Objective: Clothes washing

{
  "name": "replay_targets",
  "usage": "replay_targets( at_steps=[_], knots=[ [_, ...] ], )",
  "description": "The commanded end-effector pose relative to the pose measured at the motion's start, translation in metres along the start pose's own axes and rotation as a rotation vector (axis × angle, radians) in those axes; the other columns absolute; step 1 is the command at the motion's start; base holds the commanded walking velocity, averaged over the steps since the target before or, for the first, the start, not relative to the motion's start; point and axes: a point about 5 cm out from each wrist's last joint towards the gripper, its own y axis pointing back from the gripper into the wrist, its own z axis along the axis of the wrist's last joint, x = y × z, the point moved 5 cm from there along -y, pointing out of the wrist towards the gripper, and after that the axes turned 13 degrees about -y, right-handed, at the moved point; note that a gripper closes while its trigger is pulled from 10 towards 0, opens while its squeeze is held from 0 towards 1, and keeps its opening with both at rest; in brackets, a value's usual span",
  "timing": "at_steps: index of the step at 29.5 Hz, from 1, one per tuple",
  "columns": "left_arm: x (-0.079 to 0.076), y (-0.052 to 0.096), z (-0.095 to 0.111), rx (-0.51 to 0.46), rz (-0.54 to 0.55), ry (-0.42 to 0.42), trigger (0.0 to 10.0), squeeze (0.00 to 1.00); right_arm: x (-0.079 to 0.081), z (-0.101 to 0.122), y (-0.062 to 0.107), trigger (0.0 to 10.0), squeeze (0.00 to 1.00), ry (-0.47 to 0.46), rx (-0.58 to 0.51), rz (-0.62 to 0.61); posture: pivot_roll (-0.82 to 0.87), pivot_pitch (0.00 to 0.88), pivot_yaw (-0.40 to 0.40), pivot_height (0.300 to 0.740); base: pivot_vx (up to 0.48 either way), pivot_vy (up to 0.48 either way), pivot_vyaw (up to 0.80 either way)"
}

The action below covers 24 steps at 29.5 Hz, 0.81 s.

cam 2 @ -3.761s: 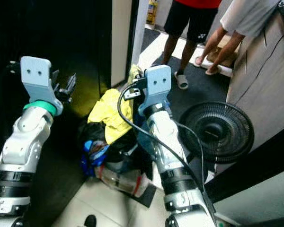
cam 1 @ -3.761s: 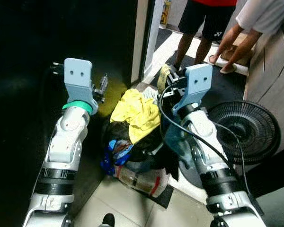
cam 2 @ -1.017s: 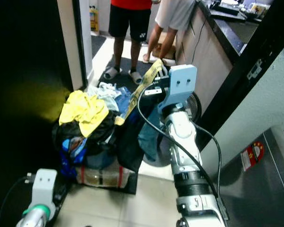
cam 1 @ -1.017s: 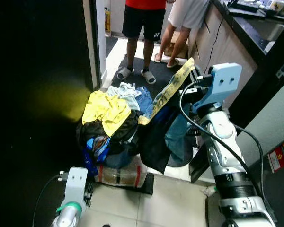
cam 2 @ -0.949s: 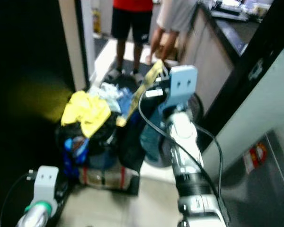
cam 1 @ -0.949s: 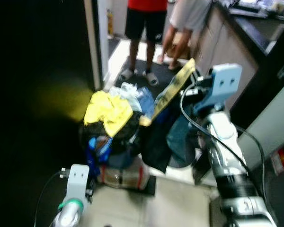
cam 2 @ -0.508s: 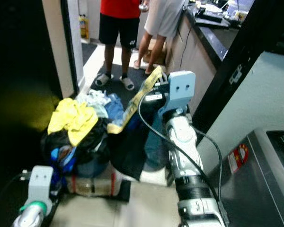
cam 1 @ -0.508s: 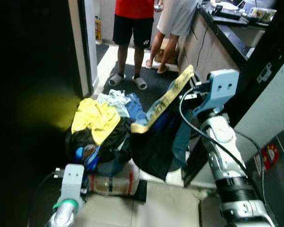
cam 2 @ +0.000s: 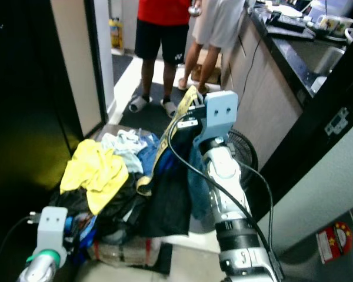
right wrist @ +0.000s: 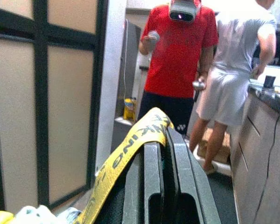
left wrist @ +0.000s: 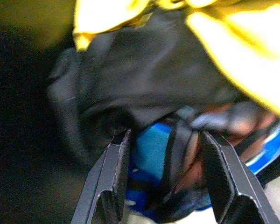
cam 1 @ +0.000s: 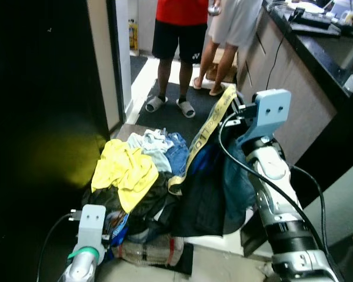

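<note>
Dark garment (cam 1: 203, 194) hanging below right pincer (right wrist: 161, 154)

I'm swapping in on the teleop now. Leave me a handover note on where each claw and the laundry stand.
Right claw: raised, shut on the yellow lettered strap; dark garments hang below it, lifted beside the pile.
Left claw: low, open, fingers just in front of the blue item under black cloth at the pile's base.
Laundry pile: on the floor, yellow garment on top.
Two people stand in the doorway beyond.
Done: one bundle lifted. Left: carrying it to the washer, and the rest of the pile.
</note>
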Motion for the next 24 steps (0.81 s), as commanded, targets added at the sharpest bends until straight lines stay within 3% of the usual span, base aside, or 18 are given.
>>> replay_targets(
  at_steps=[1,5,24],
  knots=[
    [-0.0032,0.0027,-0.0085,0.024,-0.007,-0.007,10.0,0.00,-0.0002,0.0023,0.0001,10.0,0.00,0.014,-0.011,0.003,0.07,0.051,-0.029,0.740,0.000,0.000,0.49],
    [-0.0018,0.0019,-0.0084,0.029,0.002,-0.018,10.0,0.00,0.0001,0.0012,0.0005,10.0,0.00,0.018,-0.008,0.005,0.07,0.051,-0.029,0.740,0.000,0.000,0.68],
    [-0.0015,0.0000,-0.0049,0.012,-0.006,-0.014,10.0,0.00,0.0042,-0.0055,0.0036,10.0,0.00,0.015,0.012,0.020,0.07,0.056,-0.024,0.740,0.000,0.000,0.00]
  ],
)
